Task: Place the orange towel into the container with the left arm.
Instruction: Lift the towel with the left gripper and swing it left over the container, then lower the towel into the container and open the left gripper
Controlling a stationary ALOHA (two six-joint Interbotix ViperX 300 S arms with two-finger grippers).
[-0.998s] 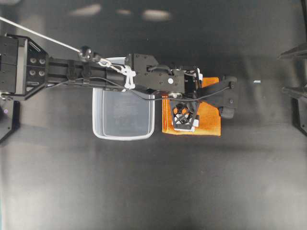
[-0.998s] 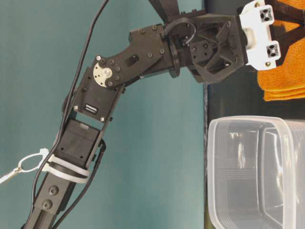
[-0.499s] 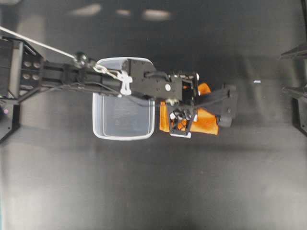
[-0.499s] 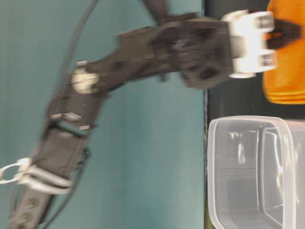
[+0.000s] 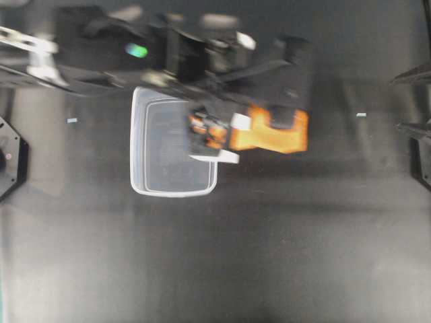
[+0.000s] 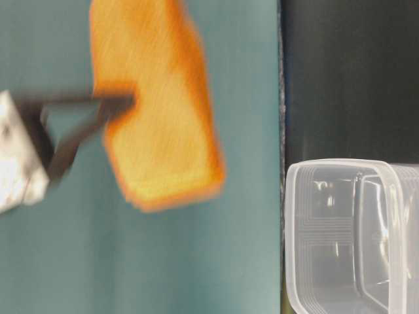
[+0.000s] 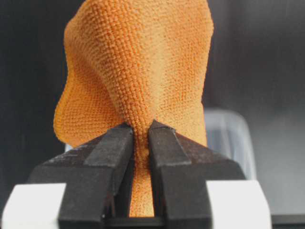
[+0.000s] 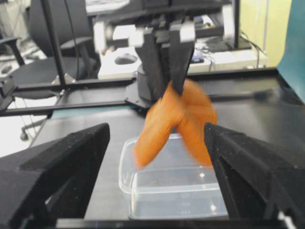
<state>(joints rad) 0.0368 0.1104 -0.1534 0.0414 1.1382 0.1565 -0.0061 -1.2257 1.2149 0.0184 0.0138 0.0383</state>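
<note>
Above the desk (image 5: 283, 256), left claw (image 7: 140, 138) clamps the orange towel (image 7: 138, 71), lifted off since 1 s ago. Towel now hangs beside the container (image 5: 145, 182), so lowering in comes next; right claw (image 8: 157, 157) gapes empty.

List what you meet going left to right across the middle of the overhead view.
Container → left pincer, its body over the container's right part → the orange towel, its middle shut in the pincer's tips → bare black table → right arm at the edge.
</note>
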